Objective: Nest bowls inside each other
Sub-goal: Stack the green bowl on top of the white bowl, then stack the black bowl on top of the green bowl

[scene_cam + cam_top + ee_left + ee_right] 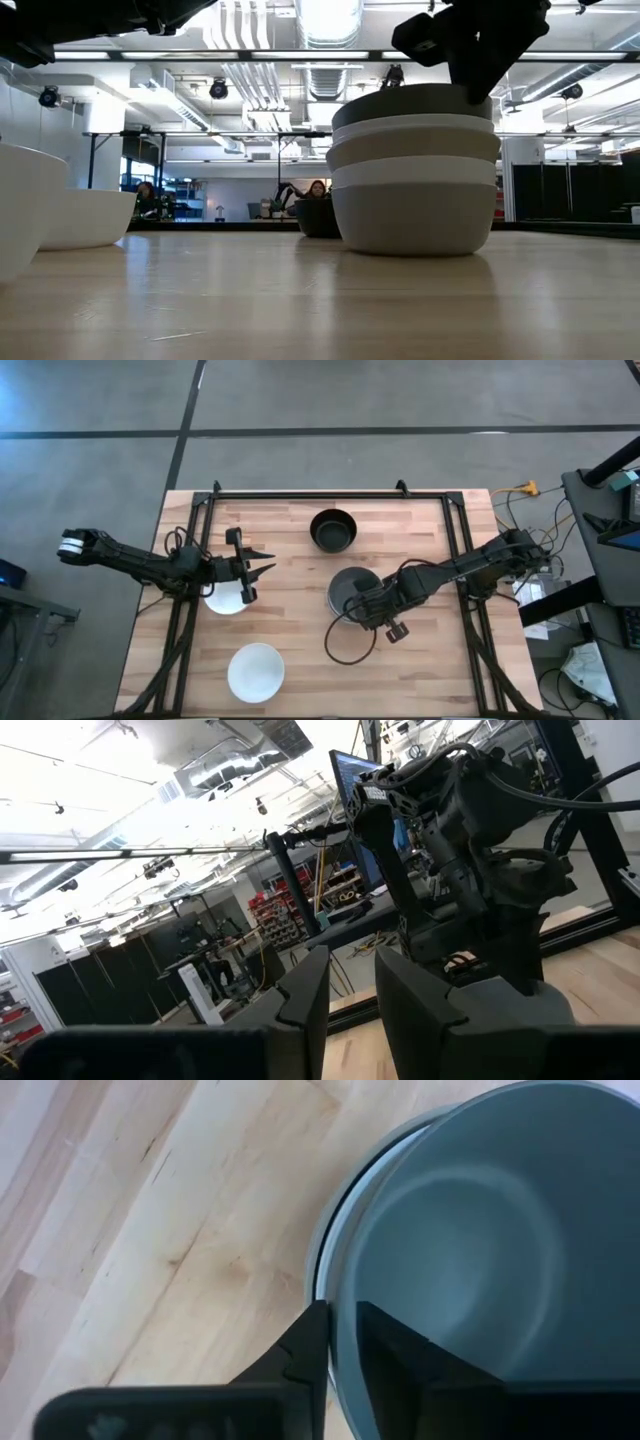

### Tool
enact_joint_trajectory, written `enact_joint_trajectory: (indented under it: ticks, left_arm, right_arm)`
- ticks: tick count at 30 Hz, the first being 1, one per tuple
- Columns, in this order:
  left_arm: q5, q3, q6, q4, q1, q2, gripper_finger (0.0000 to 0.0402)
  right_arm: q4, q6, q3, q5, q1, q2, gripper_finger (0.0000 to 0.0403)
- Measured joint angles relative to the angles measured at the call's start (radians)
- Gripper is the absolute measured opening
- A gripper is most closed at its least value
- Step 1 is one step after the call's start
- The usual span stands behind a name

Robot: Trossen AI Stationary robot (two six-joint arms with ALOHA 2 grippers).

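Note:
A stack of several nested bowls (350, 582) (412, 170) stands right of the table's middle, with a dark grey bowl (470, 1250) on top. My right gripper (368, 606) (342, 1330) is at the stack's near rim, shut on that top bowl. A glossy black bowl (333, 530) (316, 216) stands alone near the far edge. Two white bowls (225, 600) (256, 672) rest on their bases on the left half. My left gripper (268, 568) (352, 970) hovers above the farther white bowl, its fingers a narrow gap apart, holding nothing. My right gripper pinches the dark grey bowl's rim (340, 1295) on its near side, one finger (400, 1370) inside the bowl and one finger (305, 1350) outside. The fingers come from above, pointing down. The bowl sits level, nested on the top of the stack (412, 110).
A black cable loop (350, 647) hangs from my right arm's wrist, above the table. A black frame rail (330, 494) runs along the far edge and down both sides. Bare wood lies between the stack and the white bowls. People sit in the room far behind the table.

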Motion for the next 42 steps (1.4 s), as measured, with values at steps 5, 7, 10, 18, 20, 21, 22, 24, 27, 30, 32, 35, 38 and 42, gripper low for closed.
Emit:
enact_joint_trajectory:
  ticks: [5, 7, 10, 18, 20, 21, 22, 24, 27, 30, 32, 35, 38, 42]
  left_arm:
    - [0.0, 0.0, 0.0, 0.0, 0.0, 0.0, 0.007]
    - [0.0, 0.0, 0.0, 0.0, 0.0, 0.0, 0.007]
    - [0.0, 0.0, 0.0, 0.0, 0.0, 0.0, 0.007]
    - [0.0, 0.0, 0.0, 0.0, 0.0, 0.0, 0.007]
    - [0.0, 0.0, 0.0, 0.0, 0.0, 0.0, 0.007]
    - [0.0, 0.0, 0.0, 0.0, 0.0, 0.0, 0.007]
    - [0.0, 0.0, 0.0, 0.0, 0.0, 0.0, 0.007]
    - [0.0, 0.0, 0.0, 0.0, 0.0, 0.0, 0.007]
    - [0.0, 0.0, 0.0, 0.0, 0.0, 0.0, 0.007]
    - [0.0, 0.0, 0.0, 0.0, 0.0, 0.0, 0.007]
    - [0.0, 0.0, 0.0, 0.0, 0.0, 0.0, 0.007]
    - [0.0, 0.0, 0.0, 0.0, 0.0, 0.0, 0.007]
    - [0.0, 0.0, 0.0, 0.0, 0.0, 0.0, 0.007]
    - [0.0, 0.0, 0.0, 0.0, 0.0, 0.0, 0.007]
  right_arm:
    - [0.0, 0.0, 0.004, 0.0, 0.0, 0.0, 0.0072]
    - [0.003, 0.0, 0.014, 0.0, 0.0, 0.0, 0.0074]
    - [-0.004, 0.0, 0.028, 0.0, 0.0, 0.0, 0.0073]
    - [-0.013, 0.0, 0.022, 0.0, 0.0, 0.0, 0.0052]
    - [-0.014, 0.0, 0.018, 0.0, 0.001, 0.0, 0.0043]
    - [-0.014, 0.0, 0.017, -0.001, 0.001, 0.0, 0.0039]
    - [-0.014, 0.0, 0.016, -0.002, 0.001, 0.0, 0.0033]
    - [-0.014, 0.0, 0.015, -0.001, 0.001, 0.0, 0.0024]
    - [-0.012, 0.0, 0.015, -0.001, 0.001, 0.0, 0.0014]
    - [-0.012, 0.0, 0.015, -0.001, 0.001, 0.0, 0.0012]
    - [-0.012, 0.009, 0.015, 0.0, 0.001, 0.0, 0.0016]
    - [-0.012, 0.019, 0.015, 0.0, 0.0, 0.0, 0.0028]
    - [-0.013, 0.021, 0.024, 0.0, 0.0, 0.0, 0.0045]
    - [-0.025, 0.026, 0.053, 0.001, 0.0, 0.0, 0.0066]
